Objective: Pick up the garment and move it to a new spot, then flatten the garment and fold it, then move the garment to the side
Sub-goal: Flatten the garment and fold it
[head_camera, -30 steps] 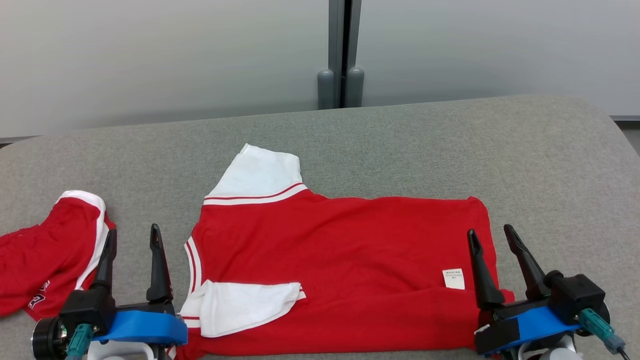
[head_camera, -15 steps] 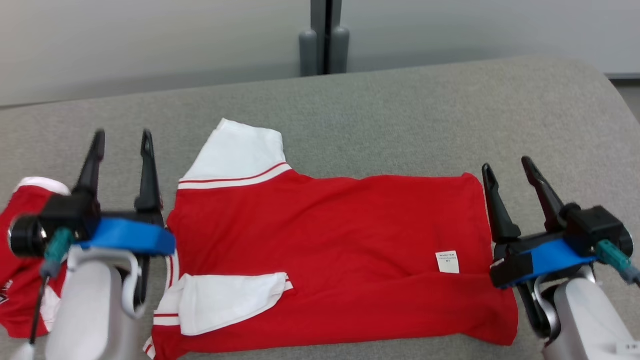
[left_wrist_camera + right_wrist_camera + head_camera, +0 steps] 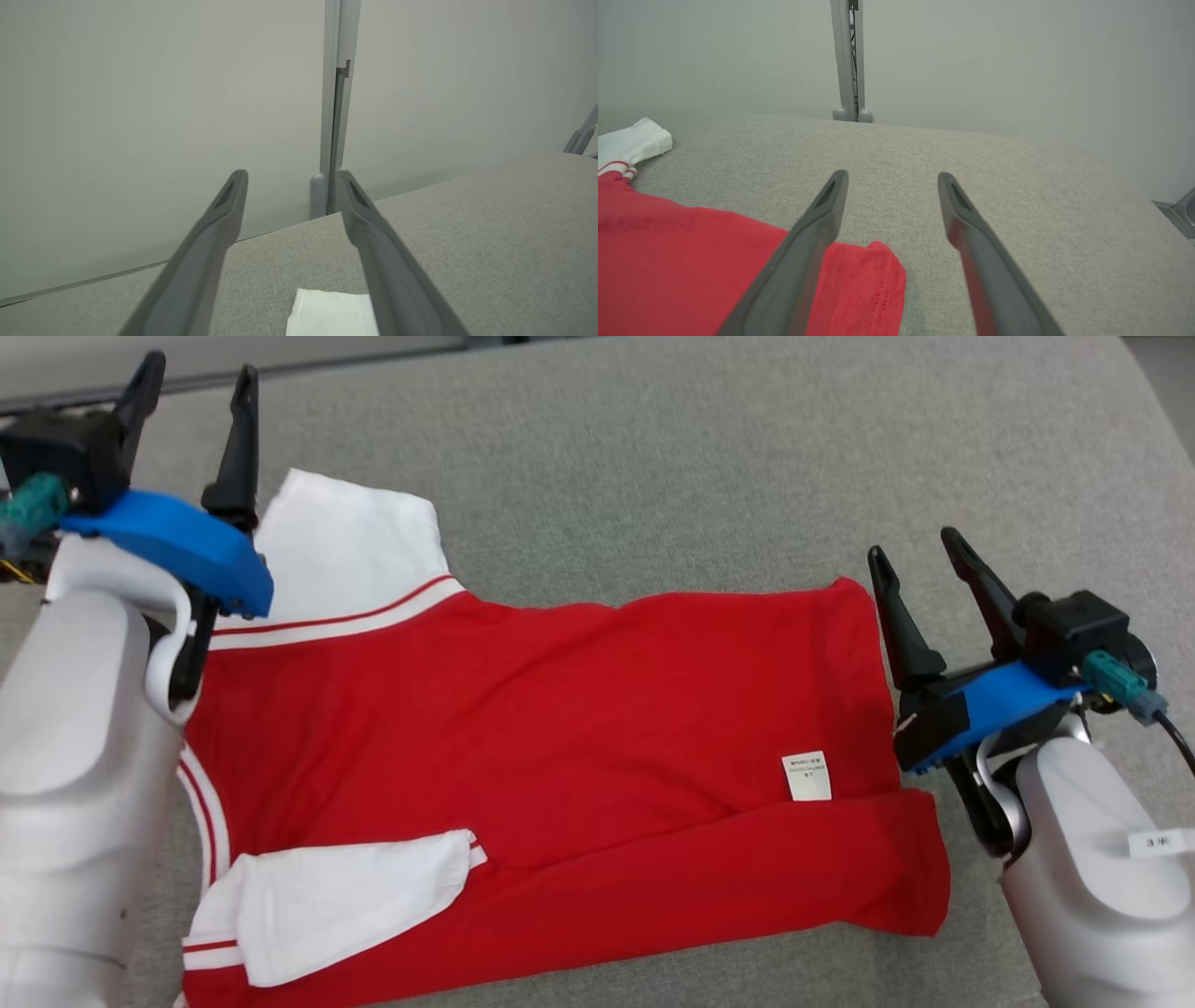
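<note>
The garment [image 3: 560,737] is a red shirt with white sleeves, lying spread on the grey table, its near long edge folded over and a white label showing. My left gripper [image 3: 198,366] stands open above the far white sleeve [image 3: 345,546] at the shirt's left end, nothing between its fingers. My right gripper [image 3: 913,543] is open beside the shirt's far right corner [image 3: 878,275]. In the left wrist view the open fingers [image 3: 369,233] point over a white sleeve tip [image 3: 327,310]. The right wrist view has the red cloth under the left finger [image 3: 808,247].
The grey cloth-covered table [image 3: 653,457] extends far and right of the shirt. A pale wall with a grey vertical post [image 3: 850,60] stands behind the table's far edge.
The head camera has tilted down, so the whole picture shifted. Both arms have reached forward along the shirt's two ends, the left as far as the far sleeve. Both grippers stay open.
</note>
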